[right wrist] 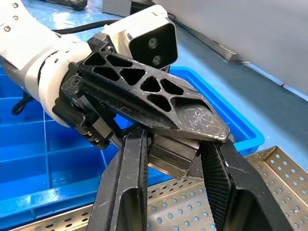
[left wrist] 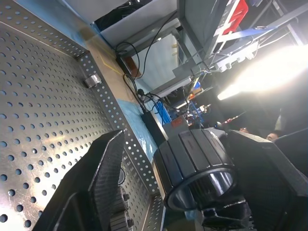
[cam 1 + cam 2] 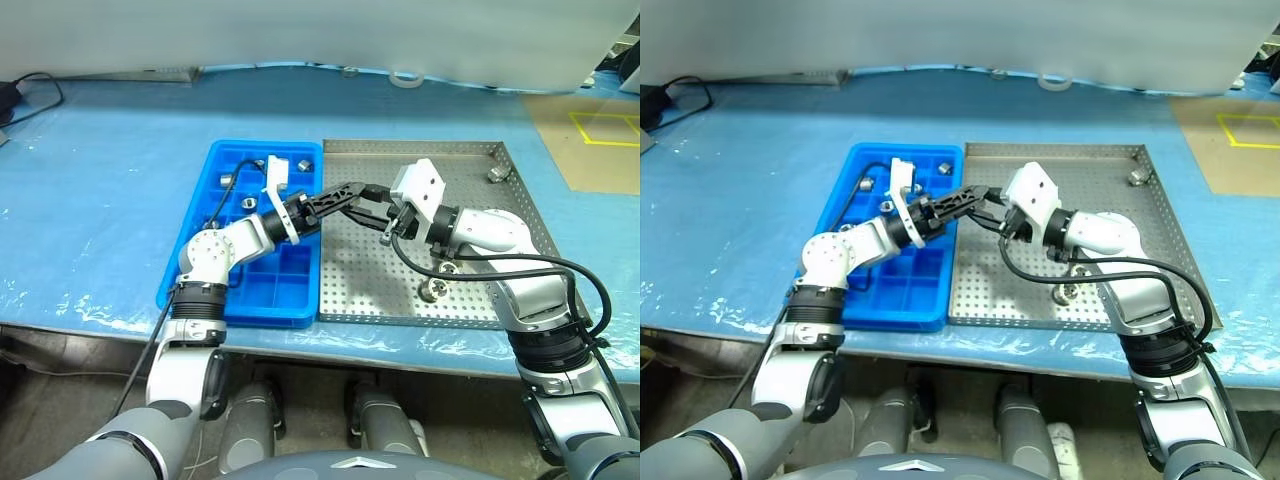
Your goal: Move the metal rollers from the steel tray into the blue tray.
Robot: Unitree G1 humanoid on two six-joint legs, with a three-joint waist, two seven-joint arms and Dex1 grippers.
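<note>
Blue plastic sheeting, wrinkled and glossy, covers the bench (image 3: 100,200) on which the steel tray (image 3: 420,147) sits. Just above the steel tray's left rim, the right tool (image 1: 174,144) is clenched on one metal roller (image 1: 169,156), a short silver cylinder pinched between its two black fingers. The left tool (image 3: 362,193) reaches in from beyond that rim with its fingers spread; one ribbed finger (image 1: 159,103) lies over the gripped roller, and whether it touches cannot be told.

Loose metal rollers are on the steel tray's perforated base: one at its far right corner (image 3: 497,173) and three near its front edge (image 3: 435,290). Butted against the steel tray's left side is the blue tray (image 3: 270,315), where more rollers rest in the far compartments (image 3: 227,180) (image 3: 304,163); the near compartments hold none.

Beyond the steel tray's far rim a roll of tape (image 3: 405,78) lies at the bench's back edge, under a pale wall panel (image 3: 300,30). Right of the steel tray is a brown sheet marked with yellow tape (image 3: 595,130). Far to its left a black cable (image 3: 35,85) curls across the sheeting. The left wrist view takes in metal shelving (image 2: 192,38), hanging cables and a glaring lamp (image 2: 269,72) past the steel tray's right rim.
</note>
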